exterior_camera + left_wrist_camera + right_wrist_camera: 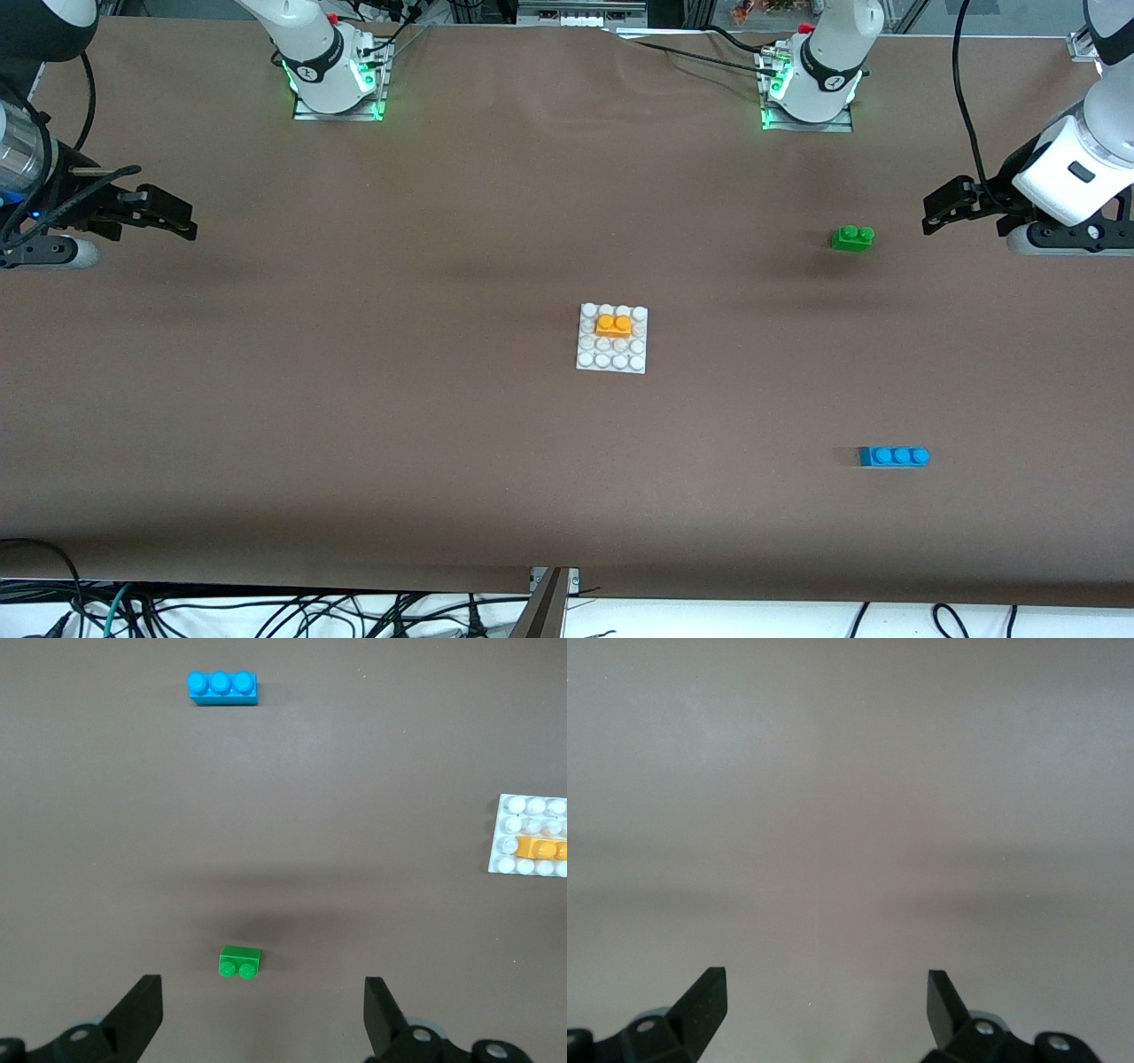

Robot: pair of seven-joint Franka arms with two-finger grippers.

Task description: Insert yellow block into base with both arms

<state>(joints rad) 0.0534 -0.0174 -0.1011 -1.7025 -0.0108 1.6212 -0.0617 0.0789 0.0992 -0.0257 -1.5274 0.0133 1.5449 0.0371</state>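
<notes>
The yellow block [614, 325] sits pressed onto the white studded base [611, 356] in the middle of the table, in the stud rows farther from the front camera. The left wrist view catches the base [511, 819] with the yellow block [540, 849] at its edge. My left gripper [937, 211] hangs open and empty at the left arm's end of the table, over bare cloth beside the green brick. At the right arm's end my right gripper [180, 219] is open too, holding nothing, and its wrist view has only bare cloth between the fingers [704, 997].
A green two-stud brick [852, 237] lies toward the left arm's end, farther from the front camera than the base. A blue three-stud brick [894, 456] lies nearer the front camera at the same end. Cables hang under the table's front edge.
</notes>
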